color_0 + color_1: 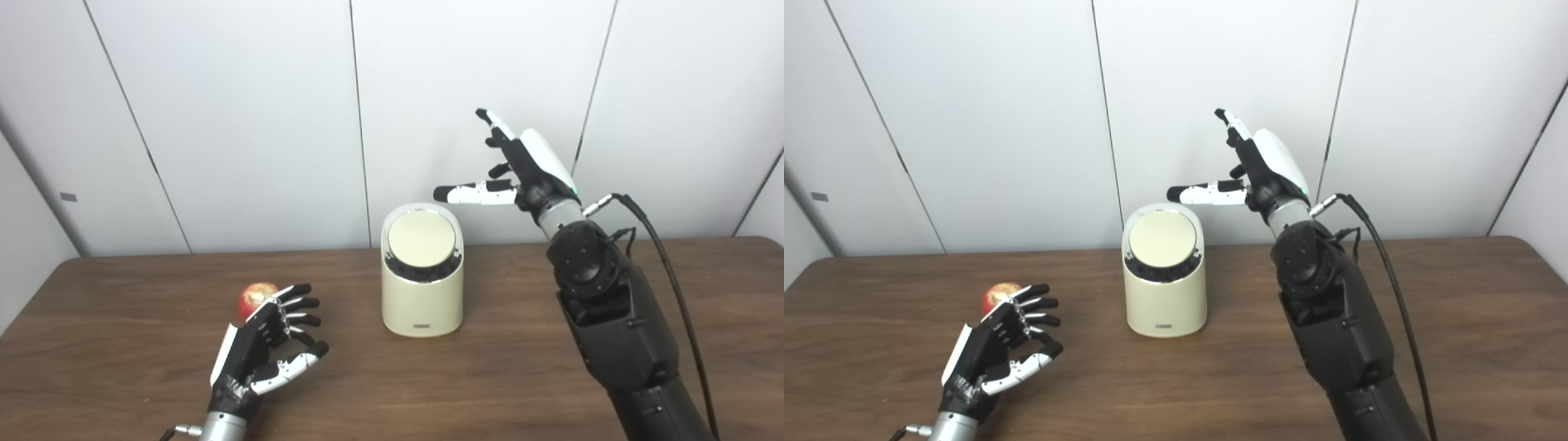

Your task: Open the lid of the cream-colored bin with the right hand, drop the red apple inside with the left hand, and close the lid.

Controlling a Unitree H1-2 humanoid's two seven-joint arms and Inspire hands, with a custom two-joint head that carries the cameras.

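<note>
On table (pixel 490 380): one bin (pixel 422 288), one apple (pixel 256 298)

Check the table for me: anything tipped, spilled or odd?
Nothing stands out. The cream-colored cylindrical bin stands upright, lid shut; the red apple rests on the wooden table. The right hand is open, the left partly closed.

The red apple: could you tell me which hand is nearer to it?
Left. The left hand is partly closed right beside the red apple, partly hiding it; the right hand hangs open above and behind the cream-colored bin.
</note>
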